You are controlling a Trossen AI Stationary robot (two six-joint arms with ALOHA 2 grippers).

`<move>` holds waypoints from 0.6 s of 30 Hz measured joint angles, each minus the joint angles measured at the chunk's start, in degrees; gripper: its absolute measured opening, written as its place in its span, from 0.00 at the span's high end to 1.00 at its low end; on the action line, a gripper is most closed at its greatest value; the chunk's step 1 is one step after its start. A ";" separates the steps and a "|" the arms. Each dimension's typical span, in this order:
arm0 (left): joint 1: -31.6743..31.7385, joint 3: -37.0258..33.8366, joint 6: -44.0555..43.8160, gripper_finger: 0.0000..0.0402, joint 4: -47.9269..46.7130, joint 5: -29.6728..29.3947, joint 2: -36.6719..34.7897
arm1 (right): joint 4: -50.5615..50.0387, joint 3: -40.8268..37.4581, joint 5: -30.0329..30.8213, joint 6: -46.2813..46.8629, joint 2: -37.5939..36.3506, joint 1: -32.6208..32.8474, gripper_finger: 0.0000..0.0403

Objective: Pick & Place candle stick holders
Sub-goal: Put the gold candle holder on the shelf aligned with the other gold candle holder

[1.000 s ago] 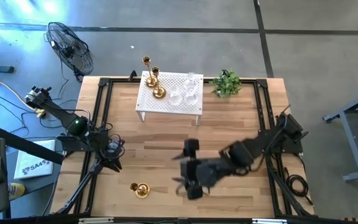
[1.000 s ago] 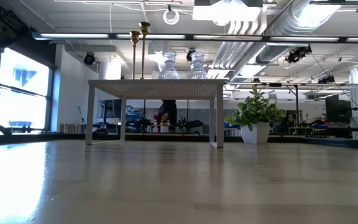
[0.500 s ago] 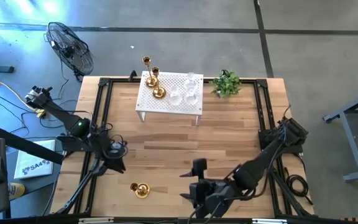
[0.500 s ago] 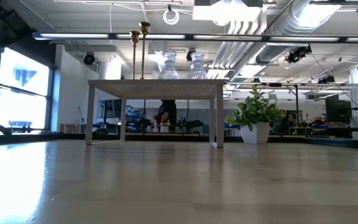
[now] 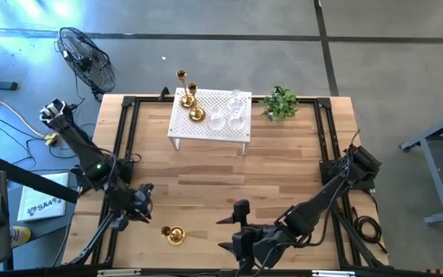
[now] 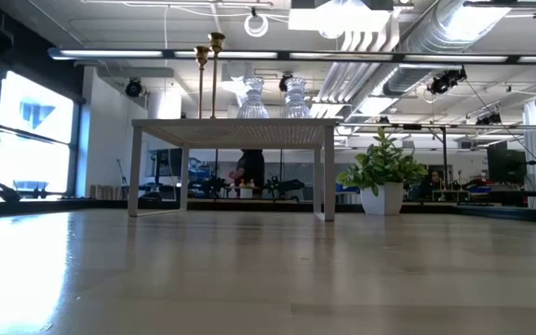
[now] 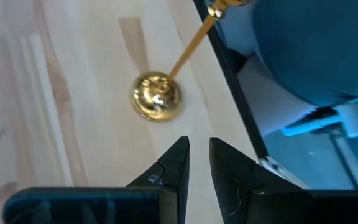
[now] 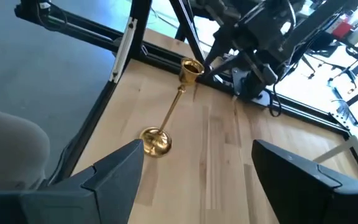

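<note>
High view: you have one shiny brass candle stick holder (image 5: 174, 234) standing upright near the table's front-left corner. The left gripper (image 5: 137, 201) sits just beside it, nearer than the right gripper (image 5: 233, 231), which is further along the front edge.

Left wrist view: the standing holder (image 7: 166, 87) lies ahead of your fingers (image 7: 178, 163), which are nearly pressed together; its slim stem runs slantwise from the round base toward the black frame rail (image 7: 229, 74).

Right wrist view: your right fingers (image 8: 114, 168) are spread wide, and the stem points up from the base.
</note>
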 joint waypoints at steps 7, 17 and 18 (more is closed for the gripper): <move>-5.91 -0.04 -1.09 0.85 4.25 -9.00 3.42 | -0.17 0.00 3.80 -0.17 0.00 -0.62 0.28; -11.36 -0.04 -3.84 0.85 8.73 -10.81 10.06 | -0.19 0.00 4.47 -1.33 0.00 -0.99 0.28; -11.30 -0.04 -4.81 0.85 8.72 -10.79 10.62 | -0.19 0.00 4.42 -1.33 0.00 -0.99 0.28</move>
